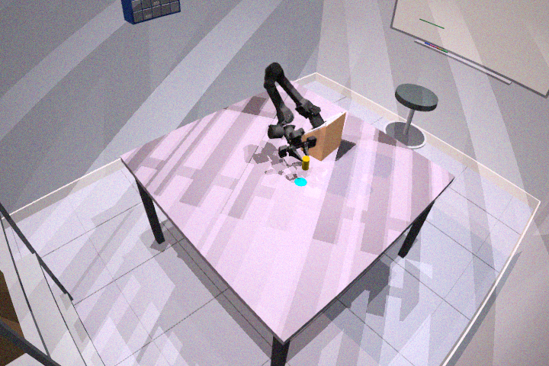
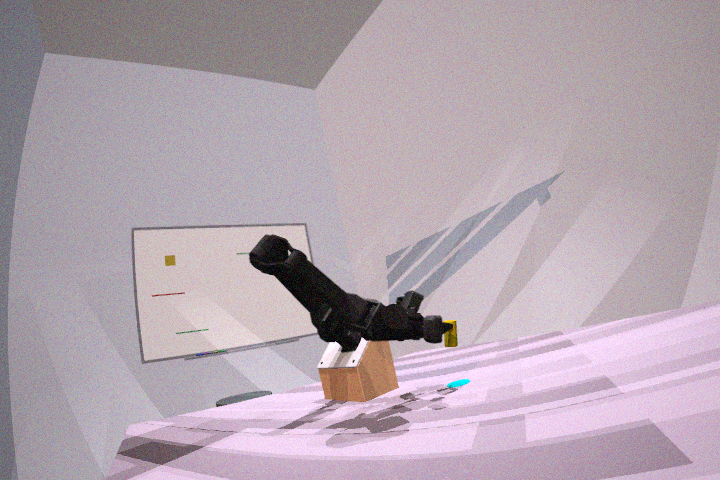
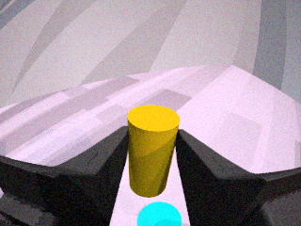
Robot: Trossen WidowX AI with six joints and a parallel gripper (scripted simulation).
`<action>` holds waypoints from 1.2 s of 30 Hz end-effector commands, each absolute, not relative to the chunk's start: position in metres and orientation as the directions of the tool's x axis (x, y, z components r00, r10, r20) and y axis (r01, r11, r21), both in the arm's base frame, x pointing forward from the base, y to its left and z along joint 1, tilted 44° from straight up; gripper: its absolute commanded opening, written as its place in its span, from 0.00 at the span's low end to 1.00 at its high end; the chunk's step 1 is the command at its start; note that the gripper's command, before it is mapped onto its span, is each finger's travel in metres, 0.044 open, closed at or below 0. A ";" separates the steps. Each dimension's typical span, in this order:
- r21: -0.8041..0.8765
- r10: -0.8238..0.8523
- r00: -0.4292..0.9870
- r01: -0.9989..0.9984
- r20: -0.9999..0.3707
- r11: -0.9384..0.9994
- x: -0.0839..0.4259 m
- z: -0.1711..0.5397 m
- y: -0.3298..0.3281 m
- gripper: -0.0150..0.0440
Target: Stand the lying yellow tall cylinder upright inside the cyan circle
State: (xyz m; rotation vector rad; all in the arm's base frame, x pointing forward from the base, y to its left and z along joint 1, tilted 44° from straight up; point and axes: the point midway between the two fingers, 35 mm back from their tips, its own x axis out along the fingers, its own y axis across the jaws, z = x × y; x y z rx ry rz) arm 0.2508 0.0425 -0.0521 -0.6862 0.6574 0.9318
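A cyan circle (image 3: 160, 221) lies flat on the pale pink surface (image 1: 258, 241). Just above it, clear of the surface, a yellow cylinder (image 3: 152, 149) hangs upright, clamped between the fingers of the black gripper (image 2: 444, 330). Behind stands the arm's wooden base block (image 2: 361, 373).

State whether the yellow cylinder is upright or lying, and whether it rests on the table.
Upright and off the table: the yellow cylinder hangs vertical in the closed tool, above the cyan circle.
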 end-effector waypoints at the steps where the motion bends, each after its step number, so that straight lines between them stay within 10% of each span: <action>1: -0.263 0.500 0.459 -0.871 -0.734 0.414 0.250 -0.048 0.043 0.43; 36: -0.355 0.535 0.522 -0.850 -0.665 0.389 0.246 -0.038 0.038 0.43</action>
